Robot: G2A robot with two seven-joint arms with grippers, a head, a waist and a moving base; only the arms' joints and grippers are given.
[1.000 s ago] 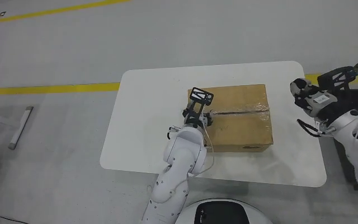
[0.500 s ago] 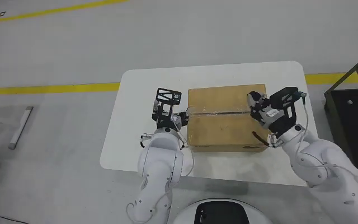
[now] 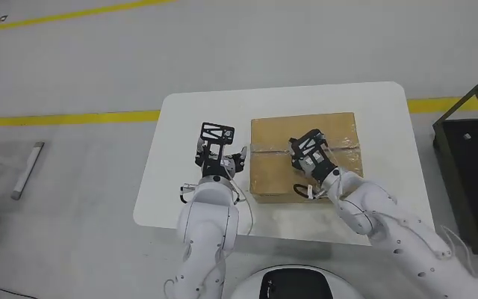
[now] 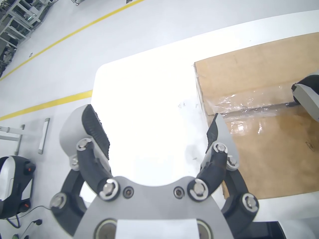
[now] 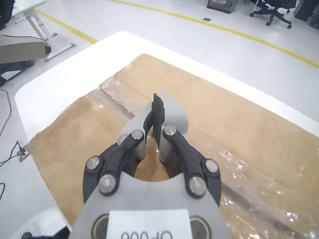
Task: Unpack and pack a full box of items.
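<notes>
table (image 3: pixel 194 119): white with rounded corners. Plenty of bare top on the 9 o'clock side, plus a narrower strip along 12 o'clock and another at 3 o'clock.
cardboard box (image 3: pixel 336 176): sits flat on the 3 o'clock half of the table with the flaps shut. Its 6 o'clock side is set back a little from the table's near edge.
clear tape (image 4: pixel 249 105): shiny strip along the top seam, running 9 to 3 o'clock across the lid.
left gripper (image 4: pixel 152 115): fingers spread wide with nothing between them, over bare table just off the box's 9 o'clock edge. One fingertip (image 4: pixel 215 123) is right by the seam end.
right gripper (image 5: pixel 155 110): fingers pressed together and holding nothing, over the lid above the taped seam, towards its 9 o'clock end.
hard to see: can't tell if either gripper actually touches the cardboard. The right arm covers part of the lid in the top view, and the box contents are hidden.
</notes>
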